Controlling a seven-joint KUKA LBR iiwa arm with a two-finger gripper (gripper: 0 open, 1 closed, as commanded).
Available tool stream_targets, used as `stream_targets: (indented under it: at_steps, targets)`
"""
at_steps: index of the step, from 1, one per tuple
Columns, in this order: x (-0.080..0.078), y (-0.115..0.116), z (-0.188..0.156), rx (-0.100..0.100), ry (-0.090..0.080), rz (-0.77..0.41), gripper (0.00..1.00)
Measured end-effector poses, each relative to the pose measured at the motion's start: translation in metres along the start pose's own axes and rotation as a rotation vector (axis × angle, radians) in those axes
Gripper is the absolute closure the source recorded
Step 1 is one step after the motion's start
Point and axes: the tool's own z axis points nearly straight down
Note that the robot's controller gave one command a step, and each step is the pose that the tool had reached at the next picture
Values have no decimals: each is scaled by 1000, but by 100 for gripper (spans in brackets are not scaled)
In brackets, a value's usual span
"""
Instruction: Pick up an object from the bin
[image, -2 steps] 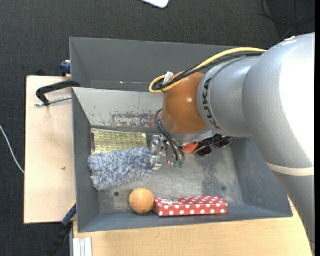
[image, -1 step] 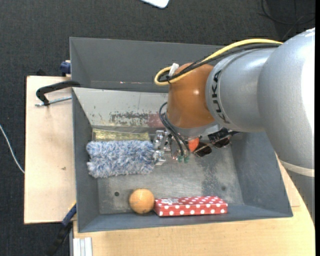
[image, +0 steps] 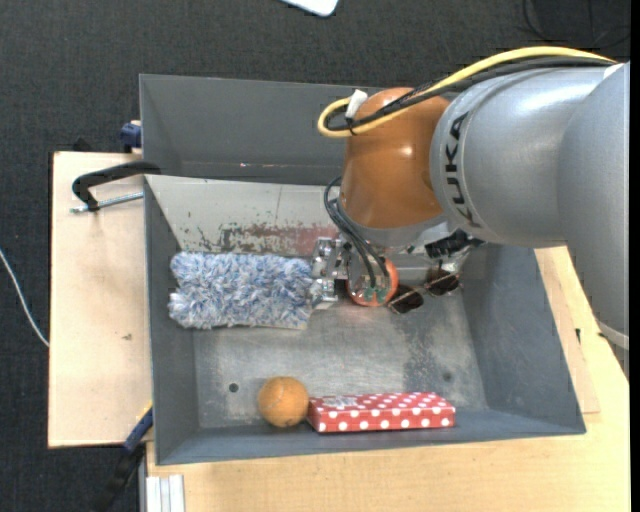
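Note:
My gripper is low in the middle of the bin, its metal body showing under the arm's orange cover. It sits at the right end of a fluffy blue-and-white cloth bundle that lies along the bin's left half; whether they touch I cannot tell. Just right of the gripper is a small orange-red round thing, partly hidden by the wrist. Beside that lies a dark brown thing like sunglasses.
An orange ball rests near the front wall, touching a red box with white dots that lies along that wall. The arm and its cover hide the bin's back right part.

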Motion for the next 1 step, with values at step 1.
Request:
stream_targets:
  at_steps: [1]
  targets:
    - [4,9,-81,0,-1,19,100]
